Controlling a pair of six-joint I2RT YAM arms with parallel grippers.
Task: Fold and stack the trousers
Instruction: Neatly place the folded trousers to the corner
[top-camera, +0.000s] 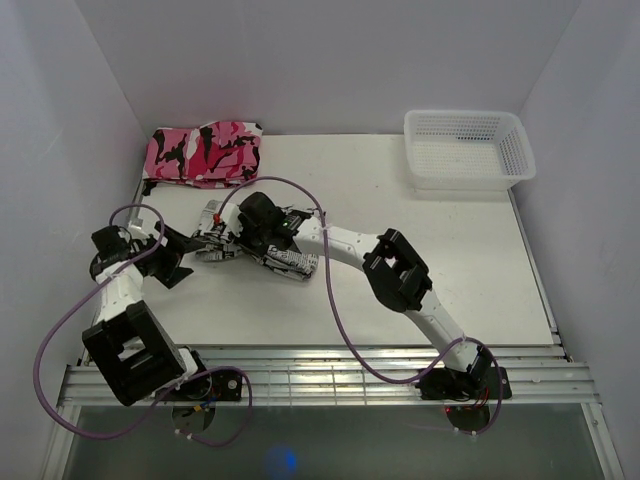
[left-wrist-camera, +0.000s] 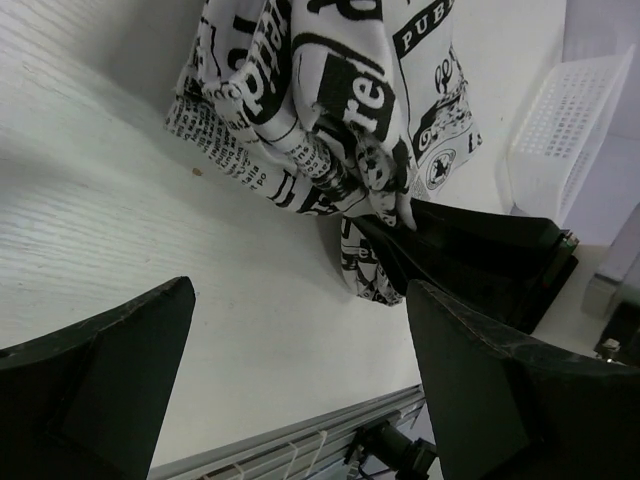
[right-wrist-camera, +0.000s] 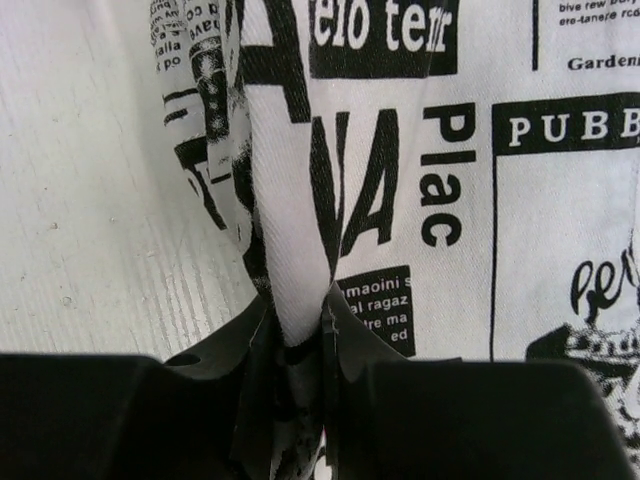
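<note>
The newspaper-print trousers (top-camera: 288, 262) lie bunched on the table left of centre. They also show in the left wrist view (left-wrist-camera: 330, 110) and fill the right wrist view (right-wrist-camera: 450, 180). My right gripper (top-camera: 258, 222) is shut on a fold of the trousers (right-wrist-camera: 296, 320), pinched between its two fingers. My left gripper (top-camera: 178, 262) is open and empty, just left of the trousers, low over the table; its jaws stand wide apart (left-wrist-camera: 300, 400).
A pink, black and white camouflage garment (top-camera: 205, 153) lies folded at the back left. A white mesh basket (top-camera: 466, 148) stands at the back right. The metal rail (top-camera: 320, 380) runs along the near table edge.
</note>
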